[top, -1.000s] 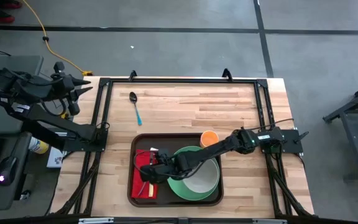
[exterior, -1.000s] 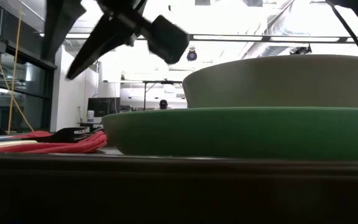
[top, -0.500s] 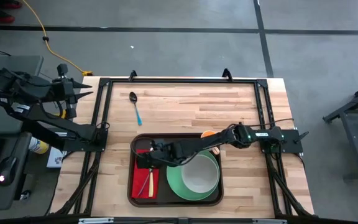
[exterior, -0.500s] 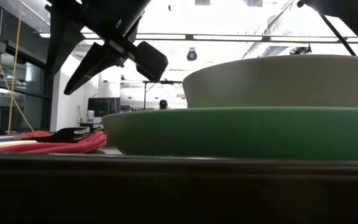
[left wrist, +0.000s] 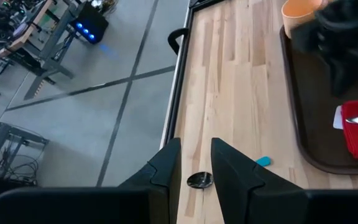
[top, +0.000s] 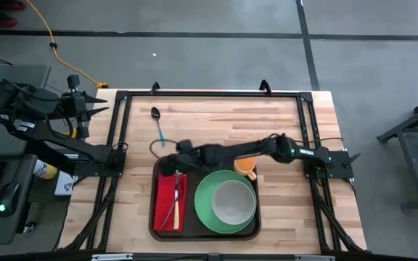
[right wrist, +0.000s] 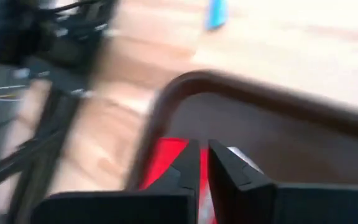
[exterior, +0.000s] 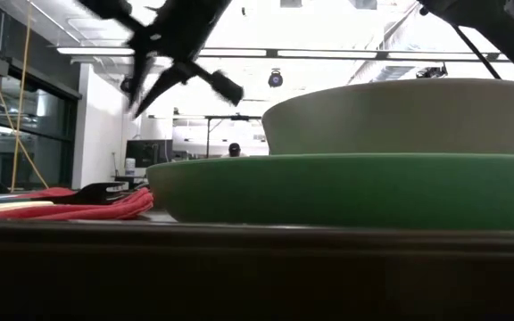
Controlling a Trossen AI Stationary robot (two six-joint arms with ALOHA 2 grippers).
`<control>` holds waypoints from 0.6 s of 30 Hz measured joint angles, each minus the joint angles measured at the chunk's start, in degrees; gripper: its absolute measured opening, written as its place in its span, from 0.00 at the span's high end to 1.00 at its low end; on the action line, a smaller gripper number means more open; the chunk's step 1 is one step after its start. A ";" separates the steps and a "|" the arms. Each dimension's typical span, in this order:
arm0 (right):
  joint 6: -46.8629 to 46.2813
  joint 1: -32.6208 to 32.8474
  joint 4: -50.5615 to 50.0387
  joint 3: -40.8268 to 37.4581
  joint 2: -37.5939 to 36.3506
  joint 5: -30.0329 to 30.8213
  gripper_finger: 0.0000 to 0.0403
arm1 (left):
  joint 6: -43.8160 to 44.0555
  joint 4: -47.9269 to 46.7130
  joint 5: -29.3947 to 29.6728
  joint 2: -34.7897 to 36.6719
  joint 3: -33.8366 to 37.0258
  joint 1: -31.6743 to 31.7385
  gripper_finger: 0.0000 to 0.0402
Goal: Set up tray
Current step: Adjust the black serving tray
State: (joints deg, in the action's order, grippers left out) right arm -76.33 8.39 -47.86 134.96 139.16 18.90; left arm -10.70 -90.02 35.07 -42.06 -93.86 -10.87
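Note:
The dark brown tray (top: 153, 217) lies at the table's near middle. In it are a green plate (top: 203, 206) carrying a beige bowl (top: 232, 204) and, at its left end, a red napkin (top: 167, 199) with cutlery (top: 175, 212) on top. An orange cup (top: 247, 167) stands at the tray's far rim. My right gripper (top: 171, 150) moves shut above the tray's far-left corner (right wrist: 229, 84), holding nothing. A blue-handled spoon (top: 157, 119) lies on the bare wood beyond it. My left gripper (left wrist: 196, 177) waits off the table's left edge, slightly open.
A black frame rail (top: 209, 93) runs round the tabletop. Bare wood stretches across the far half and to the right of the tray. In the low view the plate (exterior: 346, 187) and bowl (exterior: 400, 116) fill the foreground, with the napkin (exterior: 70, 209) on the left.
My right gripper has risen off the red napkin and drawn back toward the table's far edge, passing over the tray's far-left corner. The cutlery has stayed on the napkin. The orange cup, earlier partly covered by the arm, is still partly covered.

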 joint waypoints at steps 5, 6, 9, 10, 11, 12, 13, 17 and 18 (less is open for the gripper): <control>-4.21 -1.90 -25.28 0.09 -5.46 -0.44 0.99 | 0.00 0.02 -0.55 0.00 0.00 0.00 0.71; -5.87 -2.16 -31.07 0.09 -6.32 -1.22 1.00 | 0.00 0.00 -0.95 0.00 0.00 0.00 0.71; -9.47 -1.82 -42.86 -0.10 -9.56 -3.72 1.00 | 0.01 0.00 -1.20 0.00 0.00 0.00 0.71; -9.13 -1.39 -42.02 -1.18 -11.30 -3.27 1.00 | 0.02 0.02 -1.20 0.00 0.00 0.00 0.71; -9.43 -0.95 -41.53 -3.00 -13.54 -3.06 1.00 | 0.00 0.00 -1.20 -0.02 0.00 0.00 0.71; -10.46 -0.50 -41.69 -4.59 -15.29 -2.34 1.00 | 0.02 0.00 -1.20 -0.02 0.00 -0.02 0.71; -12.34 0.10 -42.25 -6.01 -16.99 -1.47 1.00 | 0.02 0.00 -1.20 0.00 0.00 0.00 0.71; -19.30 2.50 -41.97 -15.87 -25.21 -1.41 1.00 | 0.02 0.00 -1.22 0.00 0.00 0.00 0.71; -21.07 3.07 -42.10 -19.23 -27.58 -3.22 1.00 | 0.02 0.00 -1.23 0.00 0.00 0.00 0.71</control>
State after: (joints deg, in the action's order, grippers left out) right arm -97.40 11.45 -89.95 115.73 111.58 15.68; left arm -10.68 -90.02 33.84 -42.06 -93.86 -10.88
